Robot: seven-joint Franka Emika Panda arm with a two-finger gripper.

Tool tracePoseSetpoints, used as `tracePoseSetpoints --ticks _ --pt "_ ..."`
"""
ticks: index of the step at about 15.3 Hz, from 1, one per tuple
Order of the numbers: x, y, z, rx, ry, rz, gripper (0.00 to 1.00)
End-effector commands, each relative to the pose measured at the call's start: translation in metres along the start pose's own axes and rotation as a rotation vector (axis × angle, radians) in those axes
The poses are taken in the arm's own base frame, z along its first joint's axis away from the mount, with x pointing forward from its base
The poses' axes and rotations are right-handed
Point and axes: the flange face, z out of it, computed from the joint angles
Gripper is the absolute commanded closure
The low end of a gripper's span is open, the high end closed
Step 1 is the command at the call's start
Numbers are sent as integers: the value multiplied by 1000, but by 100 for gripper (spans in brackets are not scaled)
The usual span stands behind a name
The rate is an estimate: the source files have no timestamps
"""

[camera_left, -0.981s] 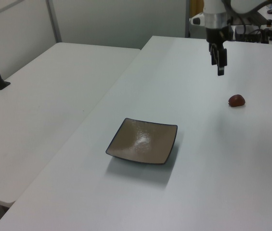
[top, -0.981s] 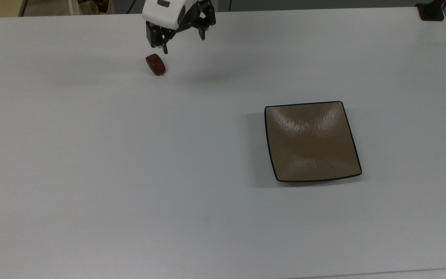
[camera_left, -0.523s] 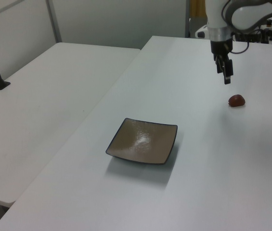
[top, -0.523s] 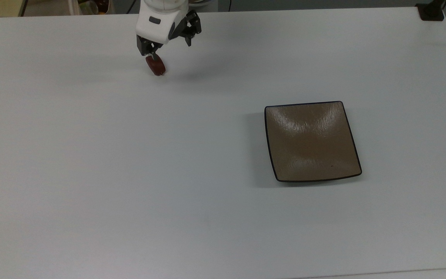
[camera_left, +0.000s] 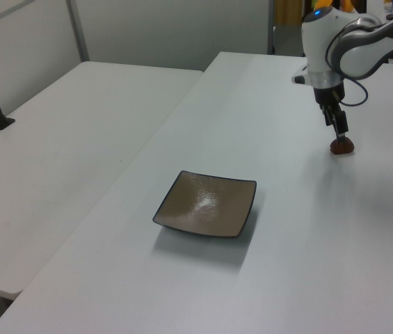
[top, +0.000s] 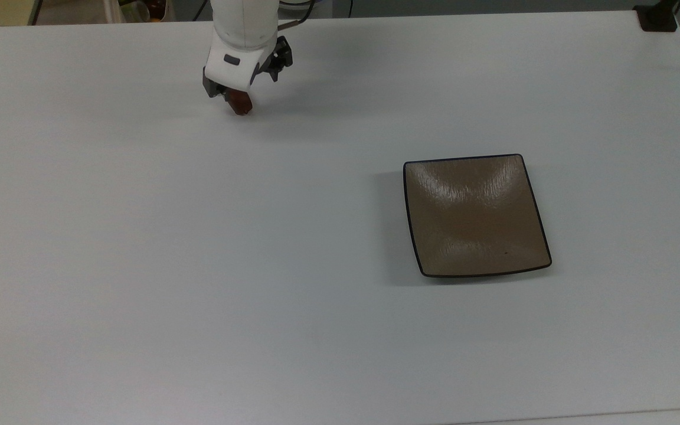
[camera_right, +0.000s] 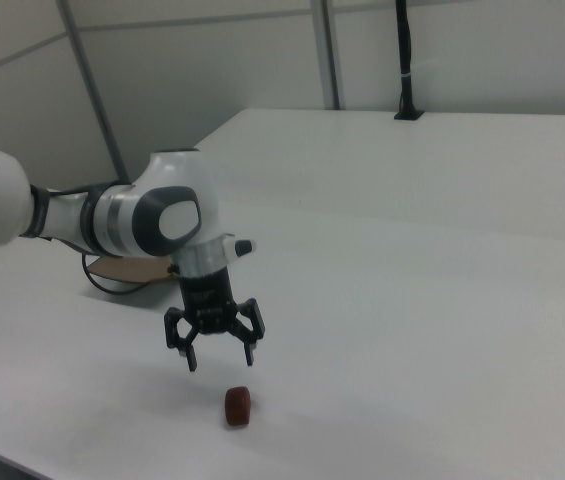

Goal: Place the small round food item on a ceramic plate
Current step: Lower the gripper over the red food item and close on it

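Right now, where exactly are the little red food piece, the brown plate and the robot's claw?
small round food item (camera_right: 238,406), right view, its side.
ceramic plate (top: 476,215), top view, bare centre.
gripper (camera_right: 219,358), right view, between fingertips.

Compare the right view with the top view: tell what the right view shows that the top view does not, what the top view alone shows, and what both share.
Right view alone: the gripper is open, its fingers spread and hanging above the small round food item, with a clear gap between them.

Top view alone: the ceramic plate, empty, lies far off toward the top view's lower right, and the gripper's white body covers part of the food item.

Both: the gripper over the reddish-brown food item on the white table.
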Motion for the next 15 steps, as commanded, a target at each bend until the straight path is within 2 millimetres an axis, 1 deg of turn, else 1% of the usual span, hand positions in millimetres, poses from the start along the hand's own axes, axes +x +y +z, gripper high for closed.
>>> tracePoseSetpoints --ticks 1,5,8,9,10,12,13,14,15 --pt "-4 3 21 -15 -4 -25 0" --pt "-4 7 50 -39 0 -37 0" --pt "-4 8 54 -39 -10 -40 0" --pt "-4 8 54 -39 -10 -40 2" --pt "-5 8 55 -38 -11 -38 15" --pt "-6 9 53 -37 -13 -35 38" --pt "-6 9 53 -36 -15 -34 52" --pt "-7 9 52 -36 -14 -31 62" --pt "-10 11 51 -32 -20 -21 68"
